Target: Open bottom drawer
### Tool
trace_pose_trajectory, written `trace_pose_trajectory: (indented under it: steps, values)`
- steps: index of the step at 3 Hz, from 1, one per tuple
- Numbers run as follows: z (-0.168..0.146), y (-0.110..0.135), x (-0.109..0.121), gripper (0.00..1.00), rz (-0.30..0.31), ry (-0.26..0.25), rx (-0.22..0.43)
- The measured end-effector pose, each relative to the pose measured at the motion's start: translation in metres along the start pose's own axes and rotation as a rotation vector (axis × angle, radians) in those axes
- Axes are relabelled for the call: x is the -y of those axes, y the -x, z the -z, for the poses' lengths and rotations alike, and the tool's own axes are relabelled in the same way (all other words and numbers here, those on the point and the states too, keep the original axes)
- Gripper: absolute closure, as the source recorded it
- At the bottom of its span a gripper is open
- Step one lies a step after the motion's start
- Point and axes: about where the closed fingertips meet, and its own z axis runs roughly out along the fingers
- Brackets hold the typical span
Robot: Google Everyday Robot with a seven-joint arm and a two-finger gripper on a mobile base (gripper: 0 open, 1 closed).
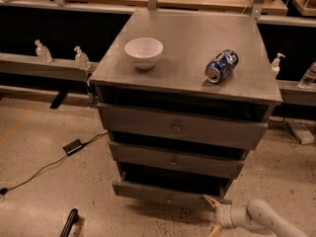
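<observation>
Gripper (213, 215) low at lower right, pointing left, fingers (212, 201) spread; white arm (269, 219) behind it.
</observation>
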Motion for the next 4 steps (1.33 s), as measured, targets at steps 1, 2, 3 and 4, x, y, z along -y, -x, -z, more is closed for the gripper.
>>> trace_pose_trajectory:
  steps: [1,2,3,4]
  values:
    - [0.018,0.002,-0.041,0.13,-0.051,-0.018,0.026]
    - [0.019,0.003,-0.052,0.36,-0.057,-0.031,0.052]
    - [0.012,0.01,-0.038,0.59,-0.023,-0.038,0.077]
    - [0.011,0.019,-0.016,0.83,0.016,-0.053,0.077]
